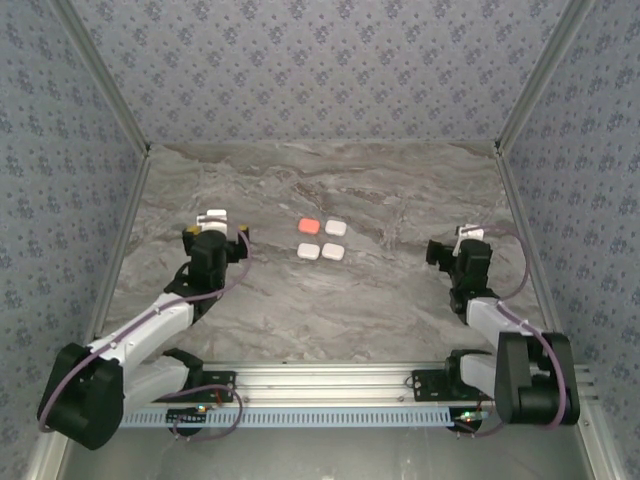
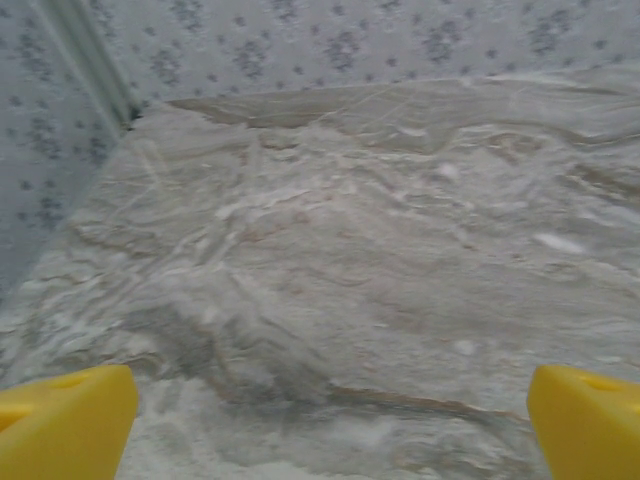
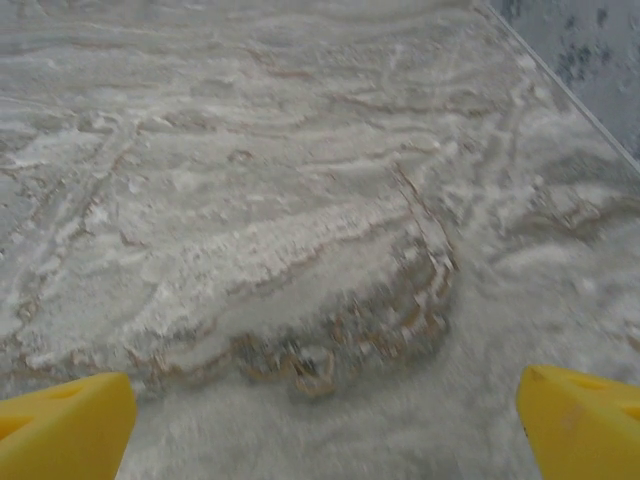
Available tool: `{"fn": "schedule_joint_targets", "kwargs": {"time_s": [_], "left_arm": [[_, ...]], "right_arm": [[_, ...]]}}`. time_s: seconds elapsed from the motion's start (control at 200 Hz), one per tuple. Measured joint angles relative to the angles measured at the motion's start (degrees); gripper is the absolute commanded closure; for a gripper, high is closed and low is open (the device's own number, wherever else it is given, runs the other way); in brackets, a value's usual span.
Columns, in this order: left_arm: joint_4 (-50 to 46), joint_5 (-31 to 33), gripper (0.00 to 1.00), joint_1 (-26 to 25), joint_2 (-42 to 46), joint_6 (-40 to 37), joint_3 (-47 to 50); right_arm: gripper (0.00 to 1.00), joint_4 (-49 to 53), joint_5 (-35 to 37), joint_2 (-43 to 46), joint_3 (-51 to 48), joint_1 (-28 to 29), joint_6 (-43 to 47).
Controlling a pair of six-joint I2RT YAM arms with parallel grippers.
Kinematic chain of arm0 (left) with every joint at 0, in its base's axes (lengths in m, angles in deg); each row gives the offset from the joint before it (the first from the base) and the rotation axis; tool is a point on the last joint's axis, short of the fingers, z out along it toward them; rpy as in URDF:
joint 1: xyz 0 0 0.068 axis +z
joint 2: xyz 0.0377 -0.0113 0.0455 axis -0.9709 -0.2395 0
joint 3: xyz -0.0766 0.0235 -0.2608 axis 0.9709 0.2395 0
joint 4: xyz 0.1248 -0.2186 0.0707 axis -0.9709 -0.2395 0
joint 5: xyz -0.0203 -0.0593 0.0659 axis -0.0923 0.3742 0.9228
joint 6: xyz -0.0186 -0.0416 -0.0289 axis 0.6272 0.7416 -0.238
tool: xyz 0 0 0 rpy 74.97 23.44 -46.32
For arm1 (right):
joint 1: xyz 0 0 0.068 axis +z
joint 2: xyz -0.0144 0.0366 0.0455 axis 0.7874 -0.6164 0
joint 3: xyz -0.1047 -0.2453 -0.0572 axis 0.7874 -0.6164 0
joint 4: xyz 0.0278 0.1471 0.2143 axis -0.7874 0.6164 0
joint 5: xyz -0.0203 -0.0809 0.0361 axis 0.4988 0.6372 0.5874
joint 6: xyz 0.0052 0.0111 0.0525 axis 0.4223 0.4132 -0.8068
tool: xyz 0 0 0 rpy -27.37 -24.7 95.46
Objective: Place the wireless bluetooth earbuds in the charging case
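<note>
From the top external camera, four small rounded squares sit in a tight two-by-two block near the middle of the marble table (image 1: 300, 320). An orange-red charging case (image 1: 310, 224) is at the far left, and three white charging cases (image 1: 332, 253) fill the other places. They look flat and shut, though they are too small to be sure the lids are down. The left gripper (image 1: 215, 222) hangs over the table well to the left of the block and the right gripper (image 1: 466, 238) well to the right, both apart from the cases.

In the left wrist view, the left gripper (image 2: 320, 430) is spread wide. Its yellow fingertips (image 2: 65, 425) stand at the two bottom corners with bare marble between them, so it grasps nothing.

In the right wrist view, the right gripper (image 3: 320, 430) is released in the same way. Its yellow fingertips (image 3: 60, 425) are far apart over veined marble, with nothing between them.

As a judgement, both tools are free and the cases seem closed and neatly grouped, so the earbuds are most likely already inside them. The task then looks finished or very nearly so. Whether every case really holds its pair cannot be confirmed from here, and at most a check of the lids seems left
</note>
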Motion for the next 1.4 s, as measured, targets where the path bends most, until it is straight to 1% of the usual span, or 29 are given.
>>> {"fn": "schedule_joint_targets", "kwargs": {"time_s": [0.14, 0.325, 0.395, 0.475, 0.64, 0.695, 0.795, 0.879, 0.969, 1.059, 1.404], "left_arm": [[4.8, -0.1, 0.01, 4.9, 0.0, -1.9, 3.9], [13.7, -4.4, 0.01, 10.4, -1.2, -4.5, 8.4], [17.3, -6.1, 0.01, 11.8, -3.3, -5.5, 9.4], [21.3, -7.9, 0.01, 12.6, -7.0, -6.8, 9.9], [30.4, -11.4, 0.01, 14.4, -17.4, -9.1, 9.9], [34.3, -12.7, 0.01, 15.8, -21.6, -9.0, 9.9], [38.4, -14.4, 0.01, 19.5, -26.8, -7.6, 9.9], [37.2, -15.8, 0.01, 21.7, -27.6, -6.3, 9.1], [34.3, -17.4, 0.01, 22.6, -27.6, -5.4, 5.8], [33.9, -19.0, 0.01, 23.4, -27.6, -4.6, 3.2], [31.6, -20.3, 0.01, 23.8, -27.6, -3.7, 2.8]], "right_arm": [[0.00, -9.2, -2.2, -7.2, 0.3, -0.4, 1.2], [0.00, -18.4, -4.3, -16.9, 0.4, -0.5, 1.7], [0.00, -16.7, -4.9, -19.1, 2.3, -0.6, 1.9], [0.00, -15.9, -5.7, -19.4, 4.5, -0.6, 2.4], [0.00, -16.0, -6.6, -19.4, 5.9, -0.6, 2.7], [0.00, -15.8, -6.7, -19.4, 5.9, -0.6, 2.7], [0.00, -15.7, -6.9, -19.4, 5.9, -0.6, 2.7], [0.00, -15.7, -7.0, -19.4, 5.9, -0.6, 2.7], [0.00, -15.6, -7.1, -19.4, 5.9, -0.6, 2.7], [0.00, -15.6, -7.1, -19.4, 5.9, -0.6, 2.8], [0.00, -15.6, -7.0, -19.4, 5.9, -0.3, 3.2]]}}
